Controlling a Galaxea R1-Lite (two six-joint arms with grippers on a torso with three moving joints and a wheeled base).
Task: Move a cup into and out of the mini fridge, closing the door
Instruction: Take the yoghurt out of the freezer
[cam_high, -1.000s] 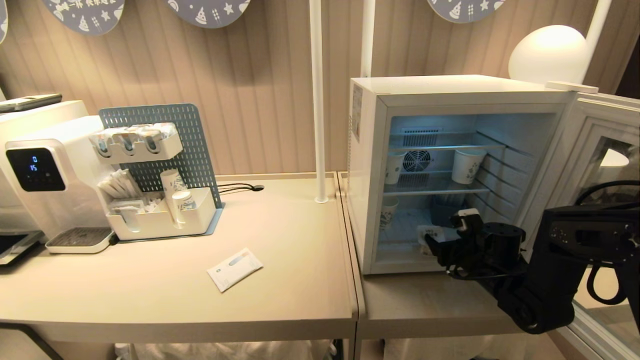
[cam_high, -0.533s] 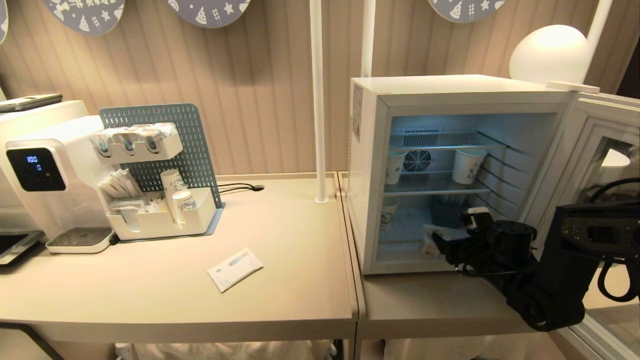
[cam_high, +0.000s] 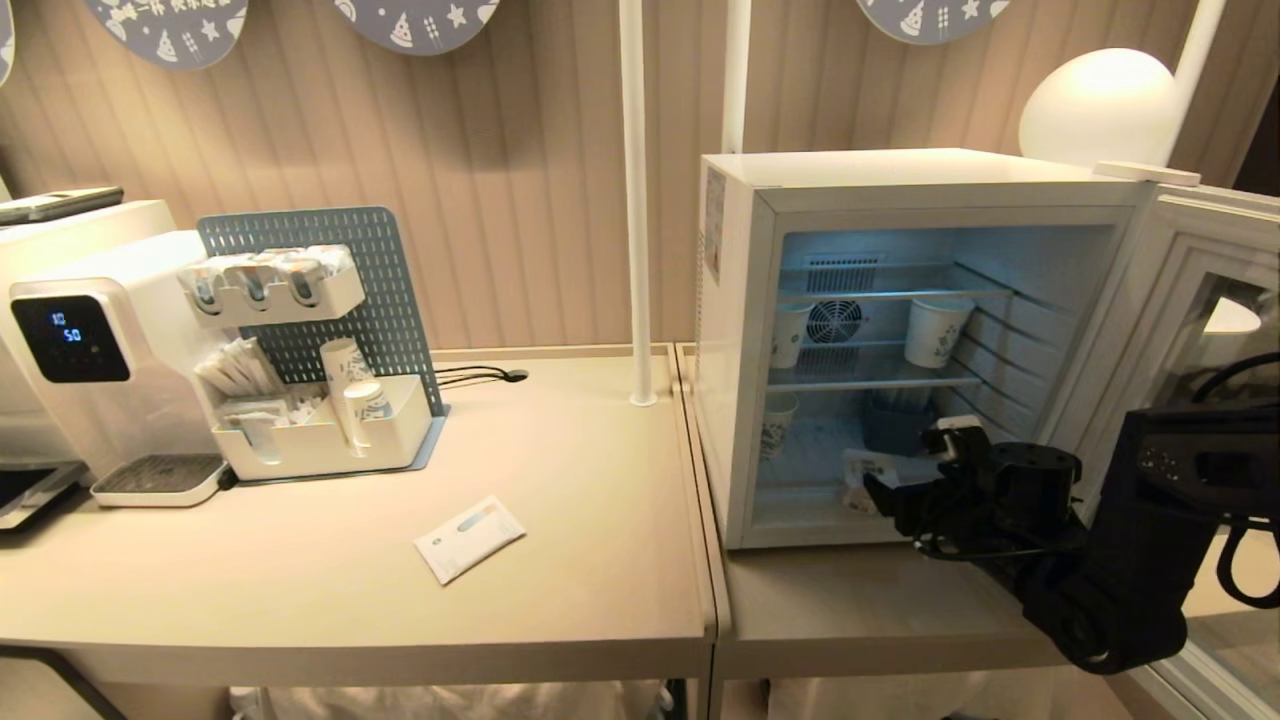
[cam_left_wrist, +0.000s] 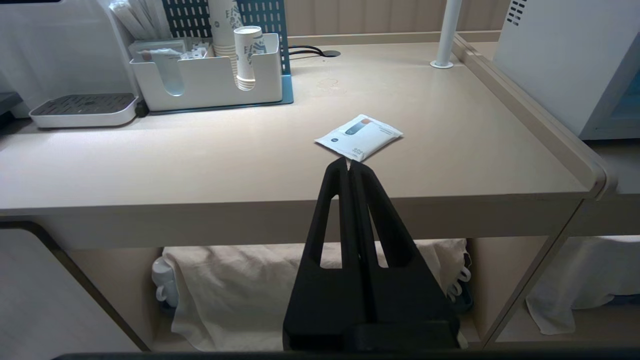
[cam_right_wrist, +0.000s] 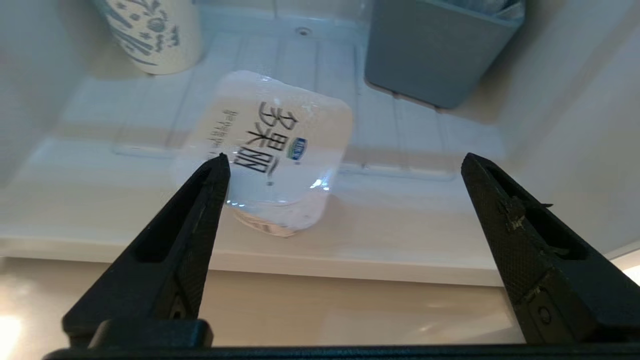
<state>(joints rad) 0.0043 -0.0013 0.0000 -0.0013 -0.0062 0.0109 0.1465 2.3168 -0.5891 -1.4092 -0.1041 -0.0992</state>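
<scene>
Tabletop (cam_high: 560, 560): pale beige, carries the fridge at its right end. No hazard of its own.
Fridge (cam_high: 740, 350): white, standing open and lit inside. Risk: a tall arm link could catch the front sill or the shelf above on the way out.
Door (cam_high: 1190, 300): swung wide to the right, glass pane facing outward, with the right arm in front of it. Risk: if pushed shut before the arm is clear, it would strike the arm or bounce back ajar.
Grey bin (cam_right_wrist: 440, 45): on the fridge floor, behind the cup toward the back wall. Risk: a deep reach could shove it rearward.
Patterned paper cup (cam_right_wrist: 150, 30): on the fridge floor at the back, left of the small cup. Light, so judged easy to topple with a sideways sweep.
Cup (cam_right_wrist: 270, 155): small white pot with printed lid, on the fridge floor near the front lip, seemingly tilted, though this is uncertain. Risk: sitting near the edge, a brush from a finger could tip it or roll it out.
Right tool (cam_right_wrist: 345, 165): prongs spread wide, nothing between them; one prong tip overlaps the cup in the wrist view, contact unclear. Risk: that near prong drags the cup when the arm moves.
Left tool (cam_left_wrist: 350, 167): prongs pressed together, empty, parked below the tabletop edge facing a white sachet (cam_left_wrist: 359, 136). No evident risk.
</scene>
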